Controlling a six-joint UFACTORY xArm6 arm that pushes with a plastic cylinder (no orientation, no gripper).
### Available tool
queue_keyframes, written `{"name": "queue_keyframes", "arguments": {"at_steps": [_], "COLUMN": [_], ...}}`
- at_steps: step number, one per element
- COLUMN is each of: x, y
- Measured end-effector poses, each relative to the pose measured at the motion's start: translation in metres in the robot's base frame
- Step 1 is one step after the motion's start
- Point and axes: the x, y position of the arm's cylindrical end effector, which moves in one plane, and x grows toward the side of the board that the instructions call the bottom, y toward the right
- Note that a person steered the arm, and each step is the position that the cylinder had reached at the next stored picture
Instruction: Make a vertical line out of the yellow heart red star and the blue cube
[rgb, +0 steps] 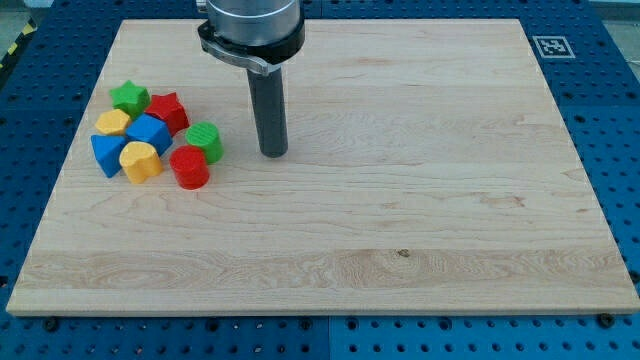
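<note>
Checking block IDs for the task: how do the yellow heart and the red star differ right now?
Colour: the yellow heart is yellow, the red star red. Shape: the heart is rounded with a lobed top, the star spiky. Place: the heart sits at the cluster's bottom edge beside the red cylinder; the star sits nearer the view's top. Shared: both lie in the cluster to the view's left of my tip, untouched by it.

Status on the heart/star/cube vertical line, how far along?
Done: nothing lined up. The yellow heart, red star and blue cube sit packed in the cluster at the view's left, roughly diagonal. In hand: my tip rests right of the cluster, touching no block. Left: separating and aligning all three.
</note>
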Motion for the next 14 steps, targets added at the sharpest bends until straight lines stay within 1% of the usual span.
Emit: {"name": "queue_keyframes", "arguments": {"at_steps": [1,2,3,4,5,6,7,9,10,11,13,14], "x": [0.000,-0.014,-0.072,-0.122,-0.133,-0.132,-0.123,-0.003,0.028,0.028,0.042,0.075], "y": [0.000,-0.008,-0.031,-0.077,-0.153,-0.231,-0.245,-0.244,-0.220,-0.195,-0.212,-0.204]}}
